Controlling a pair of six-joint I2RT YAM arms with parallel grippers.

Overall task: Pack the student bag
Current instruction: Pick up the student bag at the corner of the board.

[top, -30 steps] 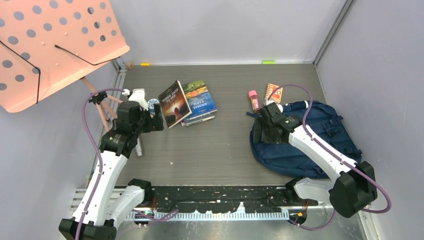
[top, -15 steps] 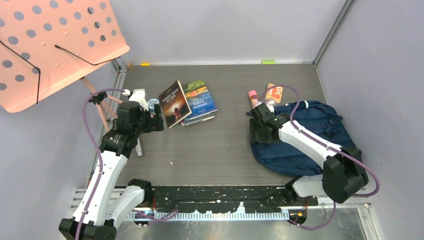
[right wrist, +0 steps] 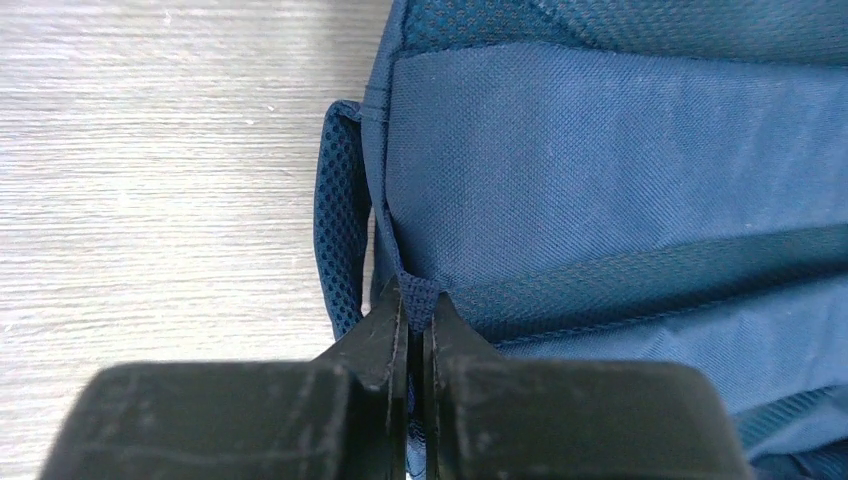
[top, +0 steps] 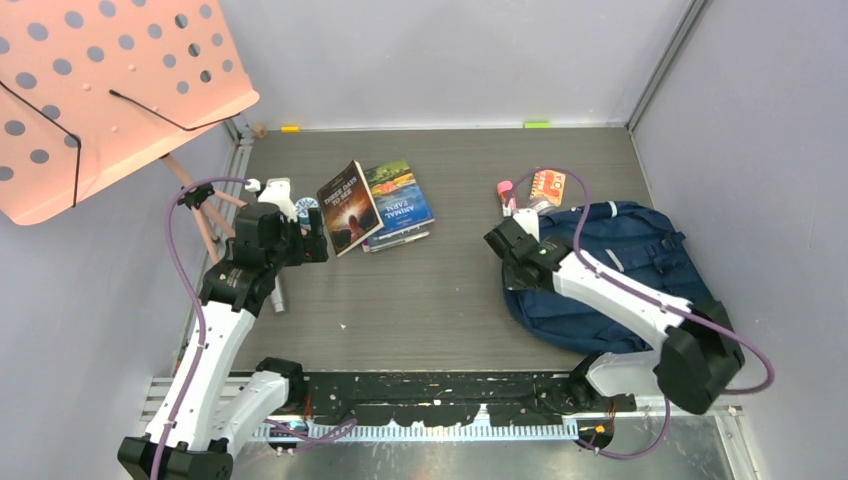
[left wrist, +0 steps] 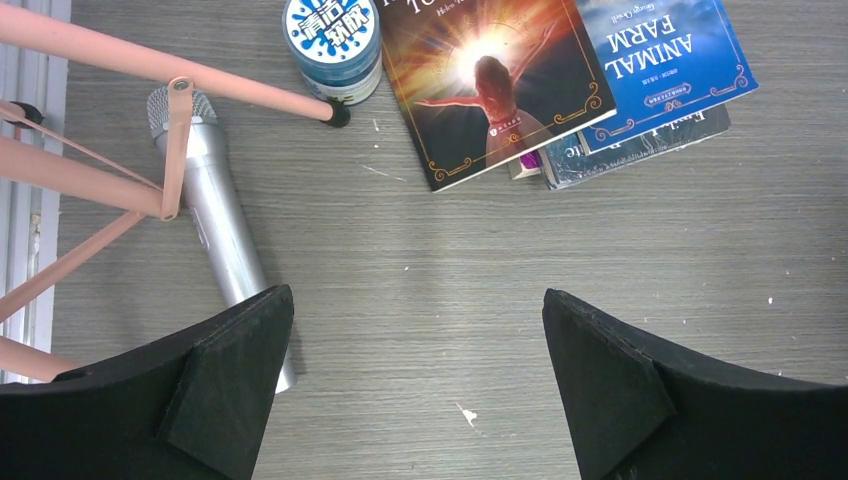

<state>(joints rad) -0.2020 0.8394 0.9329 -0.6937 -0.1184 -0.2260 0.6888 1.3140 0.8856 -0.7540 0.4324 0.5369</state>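
Navy cloth marks the bag [top: 625,270], which lies on the right side of the grey table [top: 450,300] in the overhead view, with the right claw [top: 505,250] at its left edge. A small orange booklet [top: 548,186] and a pink-capped tube [top: 506,192] lie just beyond the bag's far left corner. Across the table, the left claw [top: 318,235] hangs near two overlapping books [top: 375,205], beside a pink perforated music stand [top: 110,90]. From the left wrist, that claw's fingers [left wrist: 235,370] are spread wide over bare table, holding nothing. A silver microphone [left wrist: 215,220] lies beneath a strut of the stand, and a round tin [left wrist: 332,35] with a blue and white lid sits just beside one leg's foot. The sunburst-covered book [left wrist: 490,90] overlaps the blue book [left wrist: 670,50] titled Animal Farm. From the right wrist, the fingers [right wrist: 385,335] are pressed together on a small fold of navy fabric at the bag's edge, next to a mesh strip [right wrist: 340,240].
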